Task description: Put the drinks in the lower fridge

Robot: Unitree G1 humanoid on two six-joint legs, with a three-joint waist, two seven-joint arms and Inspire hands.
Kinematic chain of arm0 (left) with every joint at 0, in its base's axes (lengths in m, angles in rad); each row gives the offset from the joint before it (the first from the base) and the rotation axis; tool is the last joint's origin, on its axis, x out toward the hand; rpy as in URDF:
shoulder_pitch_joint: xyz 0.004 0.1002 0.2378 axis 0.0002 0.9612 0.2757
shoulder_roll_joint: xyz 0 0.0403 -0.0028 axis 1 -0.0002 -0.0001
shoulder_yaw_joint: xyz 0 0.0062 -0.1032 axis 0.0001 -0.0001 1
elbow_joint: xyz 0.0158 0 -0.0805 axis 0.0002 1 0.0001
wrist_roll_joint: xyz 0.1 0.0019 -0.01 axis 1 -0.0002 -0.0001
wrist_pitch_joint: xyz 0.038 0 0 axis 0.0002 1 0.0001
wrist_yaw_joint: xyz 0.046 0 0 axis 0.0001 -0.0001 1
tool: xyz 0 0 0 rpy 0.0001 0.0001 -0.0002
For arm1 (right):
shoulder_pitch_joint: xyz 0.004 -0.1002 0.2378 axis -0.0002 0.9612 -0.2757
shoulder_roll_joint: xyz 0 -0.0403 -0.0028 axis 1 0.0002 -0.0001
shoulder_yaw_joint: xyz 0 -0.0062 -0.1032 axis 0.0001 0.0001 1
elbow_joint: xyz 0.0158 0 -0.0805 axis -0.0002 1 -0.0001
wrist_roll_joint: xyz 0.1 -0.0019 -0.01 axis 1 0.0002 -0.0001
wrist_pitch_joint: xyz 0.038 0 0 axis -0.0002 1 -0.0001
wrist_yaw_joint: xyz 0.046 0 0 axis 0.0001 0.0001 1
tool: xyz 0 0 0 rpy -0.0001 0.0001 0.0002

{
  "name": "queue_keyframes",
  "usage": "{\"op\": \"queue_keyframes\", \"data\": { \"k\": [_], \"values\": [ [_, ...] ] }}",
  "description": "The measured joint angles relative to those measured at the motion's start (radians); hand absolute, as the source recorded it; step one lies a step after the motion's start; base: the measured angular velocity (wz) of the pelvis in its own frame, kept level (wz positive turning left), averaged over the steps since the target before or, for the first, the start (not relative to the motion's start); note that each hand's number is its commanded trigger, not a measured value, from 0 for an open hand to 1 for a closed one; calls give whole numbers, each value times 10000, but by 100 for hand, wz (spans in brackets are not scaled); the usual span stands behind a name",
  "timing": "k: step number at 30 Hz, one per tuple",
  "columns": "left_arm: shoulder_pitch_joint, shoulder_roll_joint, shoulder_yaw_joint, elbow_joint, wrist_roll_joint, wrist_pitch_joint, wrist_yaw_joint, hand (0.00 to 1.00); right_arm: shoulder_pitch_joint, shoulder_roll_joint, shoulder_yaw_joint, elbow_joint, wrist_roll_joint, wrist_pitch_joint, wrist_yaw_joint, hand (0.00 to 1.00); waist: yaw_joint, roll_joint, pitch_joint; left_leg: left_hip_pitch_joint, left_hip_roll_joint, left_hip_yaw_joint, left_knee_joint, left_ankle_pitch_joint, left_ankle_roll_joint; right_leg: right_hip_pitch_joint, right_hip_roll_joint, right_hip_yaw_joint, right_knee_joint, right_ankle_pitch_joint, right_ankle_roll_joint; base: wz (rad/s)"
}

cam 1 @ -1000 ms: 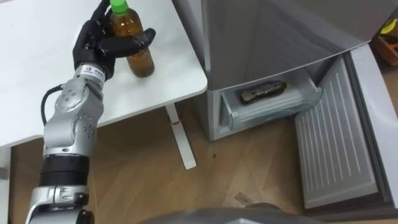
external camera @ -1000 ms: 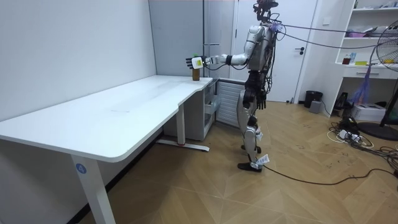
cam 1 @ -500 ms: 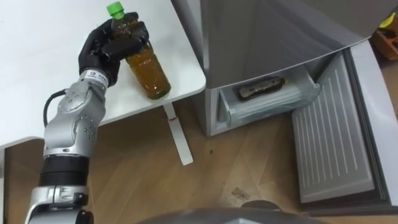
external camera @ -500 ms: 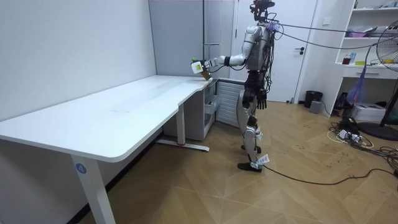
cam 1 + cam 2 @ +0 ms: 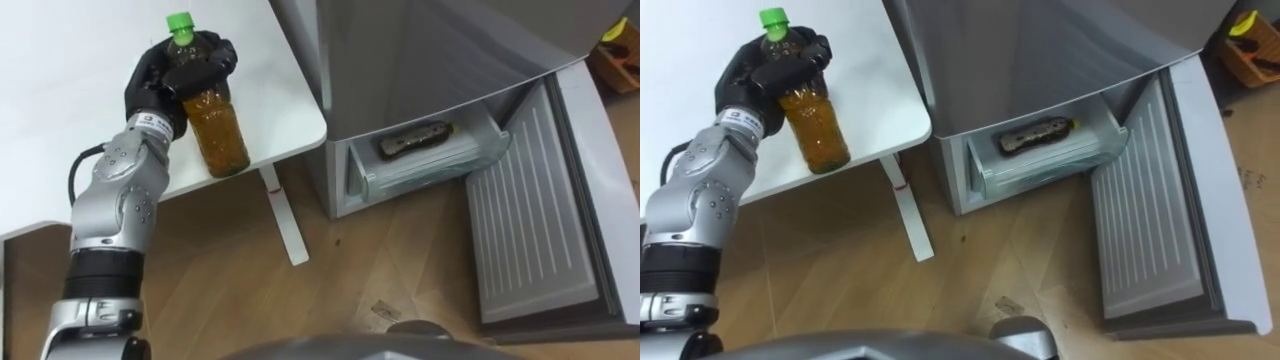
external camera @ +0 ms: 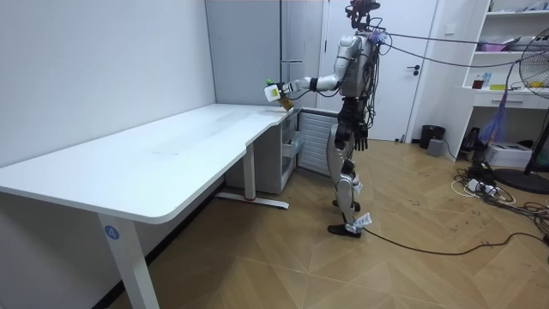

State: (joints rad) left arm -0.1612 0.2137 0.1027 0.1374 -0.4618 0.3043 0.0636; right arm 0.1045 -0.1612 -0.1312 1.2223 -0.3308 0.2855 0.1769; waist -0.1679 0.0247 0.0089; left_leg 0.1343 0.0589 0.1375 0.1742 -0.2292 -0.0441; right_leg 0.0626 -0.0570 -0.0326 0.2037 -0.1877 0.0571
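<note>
The left hand (image 5: 172, 78), clenched round the tea bottle (image 5: 216, 132), holds it tilted at the corner of the white table (image 5: 60, 120), ready for carriage to the open lower drawer (image 5: 432, 168), which already holds one bottle (image 5: 413, 140).

Bottle (image 5: 215, 125): clear glossy plastic, green plastic cap (image 5: 180, 22). Surface (image 5: 60, 120): smooth matt white. Fridge body (image 5: 420, 60): grey, satin metallic finish. Drawer (image 5: 430, 169): translucent plastic. Floor (image 5: 330, 290): wood planks, low sheen. Left hand (image 5: 160, 75): matt black covering.
</note>
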Motion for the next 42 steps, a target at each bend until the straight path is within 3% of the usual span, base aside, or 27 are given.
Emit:
{"op": "queue_keyframes", "data": {
  "k": [5, 8, 14, 18, 24, 27, 32, 38, 42],
  "values": [
    [0, -23, -66, -360, 36, -36, 207, 100, -215, 28, 399, -139, 27, -57, -55, 0, 149, -63, -39, 10, 6, -104, 78, 0, 0, 73, -4, -39, 19, 3, -4, 2],
    [8, -11, -212, -770, 84, -35, 202, 100, -358, 31, 603, -162, 193, -141, -126, 0, 220, -105, -34, -14, -11, -463, 68, 0, 0, 93, -4, -112, 21, 4, -7, 8],
    [125, -76, -498, -2520, 1314, -35, -288, 100, -345, 57, 912, -500, 285, -73, -19, 0, 752, -174, -13, -200, -13, -588, 155, 0, 0, 63, -25, -344, -10, 8, -14, 10],
    [292, -251, -586, -3246, 1414, -34, -468, 100, -344, 32, 1172, -668, -155, -23, 13, 0, 1180, -169, -17, -232, -13, -591, 157, 3, 2, 71, -35, -424, -7, 8, -14, 6],
    [501, -499, -874, -3360, 1358, -37, -498, 100, -363, -213, 1687, -1601, -239, -12, 72, 0, 1406, -187, -25, -369, -26, -706, 248, 12, 14, 78, -67, -581, 2, 8, -13, 8],
    [667, -501, -1165, -3367, 580, -37, -489, 100, -513, -260, 1983, -1787, -211, -64, -36, 0, 1484, -187, -28, -367, -26, -761, 263, 12, 13, 130, -73, -675, -11, 8, -14, 9],
    [686, -627, -1624, -3556, 362, -63, -530, 100, -557, -321, 2497, -2016, -333, -73, -123, 0, 1747, -202, -34, -381, -22, -844, 311, 13, 11, 218, -77, -849, -51, 8, -14, 9],
    [885, -674, -2164, -3610, 348, -654, -601, 100, -560, -427, 3085, -2705, -323, -245, -94, 0, 2035, -209, -38, -409, -23, -851, 357, 14, 11, 244, -109, -994, -25, 8, -14, 5],
    [1020, -732, -2534, -3609, 334, -735, -635, 100, -566, -565, 3440, -3334, -303, -247, 10, 0, 2059, -226, -42, -519, -22, -858, 499, 14, 11, 231, -131, -1088, 4, 8, -14, 7]
  ]
}}
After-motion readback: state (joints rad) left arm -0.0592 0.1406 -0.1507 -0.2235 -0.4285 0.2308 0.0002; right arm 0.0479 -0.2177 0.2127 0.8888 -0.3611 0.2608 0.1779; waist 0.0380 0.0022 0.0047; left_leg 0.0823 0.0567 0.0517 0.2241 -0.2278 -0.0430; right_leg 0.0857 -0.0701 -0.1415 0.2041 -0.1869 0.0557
